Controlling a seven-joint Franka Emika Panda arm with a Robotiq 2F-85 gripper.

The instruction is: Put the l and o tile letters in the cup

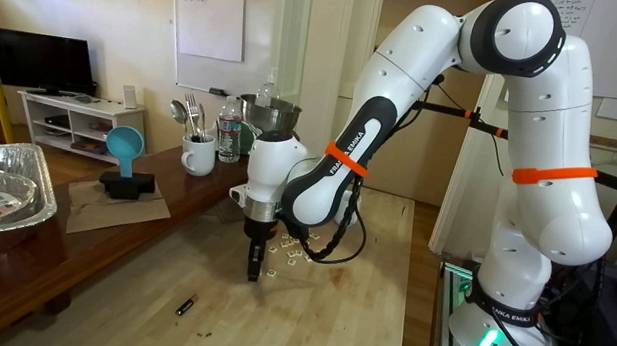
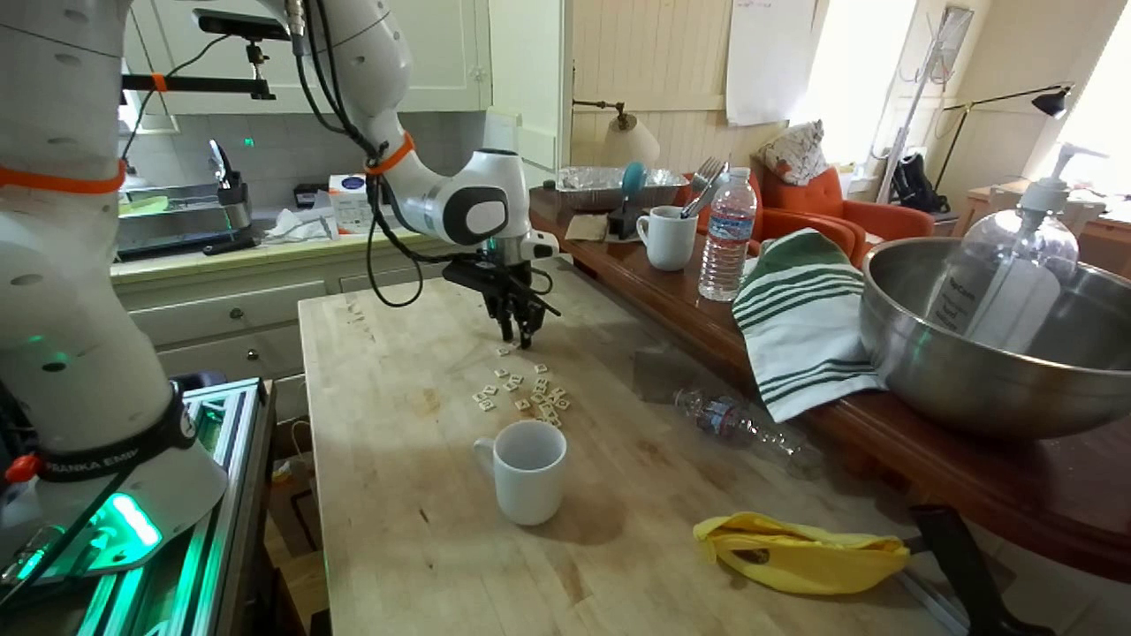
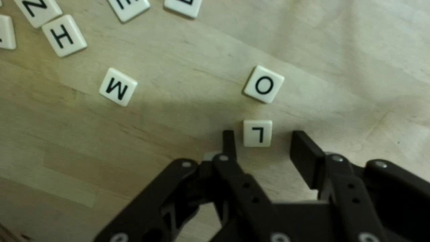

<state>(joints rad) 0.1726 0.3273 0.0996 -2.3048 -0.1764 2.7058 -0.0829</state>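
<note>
Wrist view: L between parted fingers

We see the fingers apart, a gap on each side of L; whether they touch the surface, we cannot tell. O lies just beside L. In both exterior views, the cup stands on the surface near other tiles.

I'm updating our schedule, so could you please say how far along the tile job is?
No placement is done: the L tile and O tile both lie on the wooden table. Apparently in hand: picking up the L, which the open jaws flank. Remaining: gripping it, then putting both in the white mug on that table.
</note>
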